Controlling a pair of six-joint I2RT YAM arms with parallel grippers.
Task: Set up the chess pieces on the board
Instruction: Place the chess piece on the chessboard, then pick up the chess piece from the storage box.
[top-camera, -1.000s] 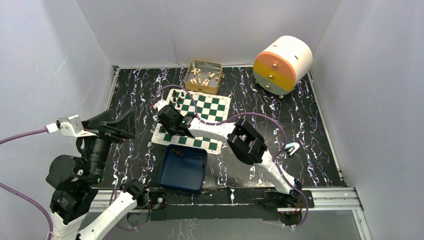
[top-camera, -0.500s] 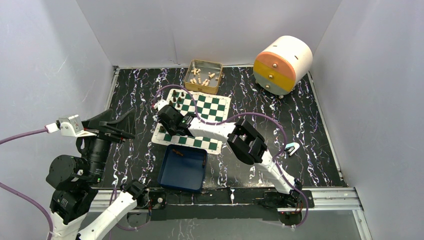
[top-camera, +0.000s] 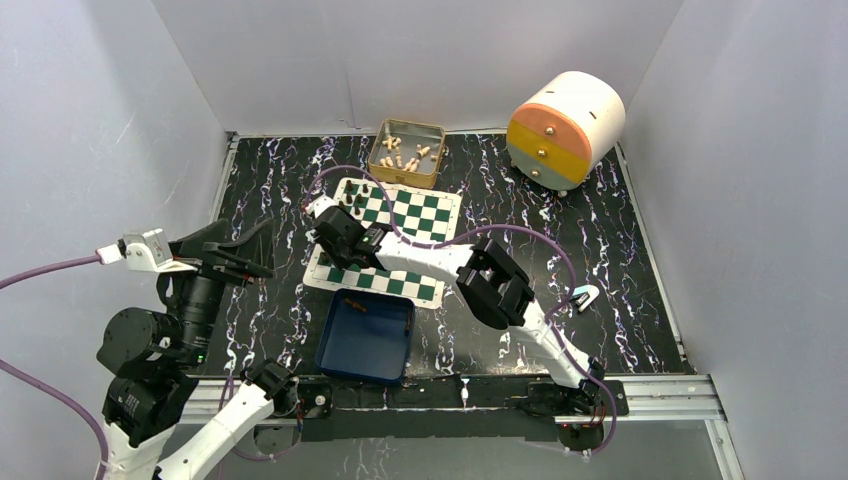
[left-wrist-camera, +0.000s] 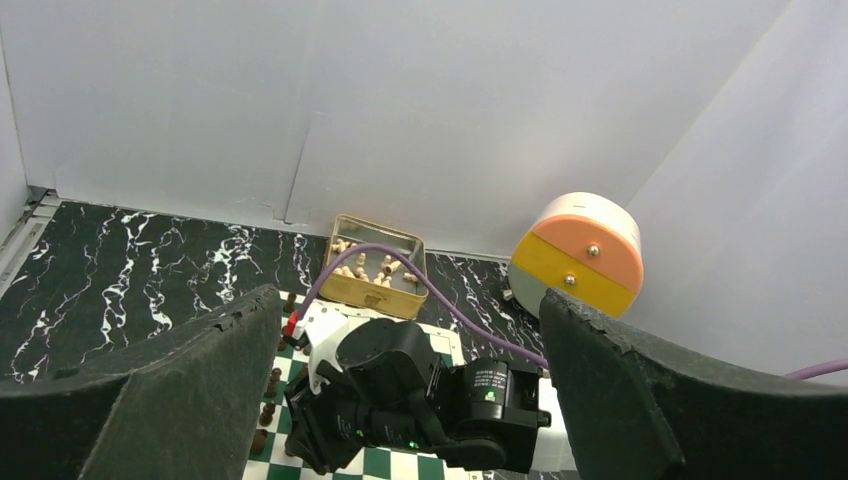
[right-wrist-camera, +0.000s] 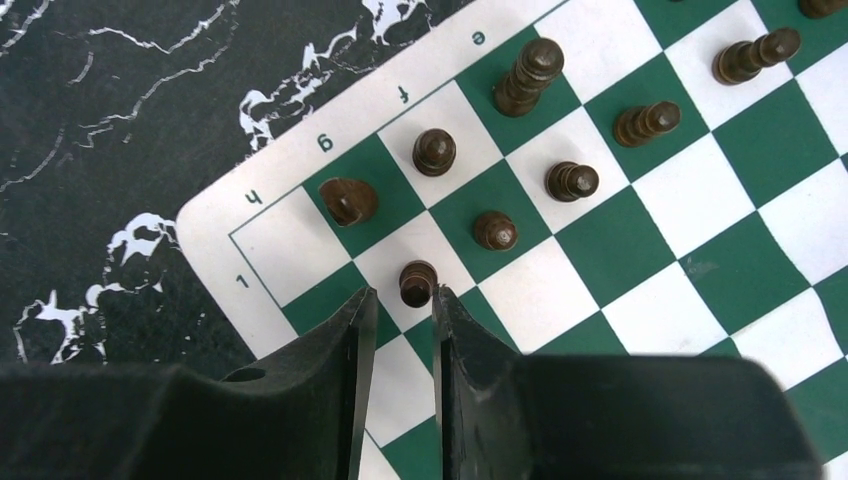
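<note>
dark-brown wooden chess pieces (right-wrist-camera: 497, 230) stand on the green-and-white board (right-wrist-camera: 610, 245).

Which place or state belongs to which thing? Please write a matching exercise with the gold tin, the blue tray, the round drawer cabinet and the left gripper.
Things:
1. gold tin
2. blue tray
3. round drawer cabinet
4. left gripper

Places or states:
a. at the far right corner of the table
b. just in front of the board, on its near side
c. behind the board, holding cream-white pieces
d. wide open and holding nothing, left of the board

Right pairs: 1-c, 2-b, 3-a, 4-d
</note>
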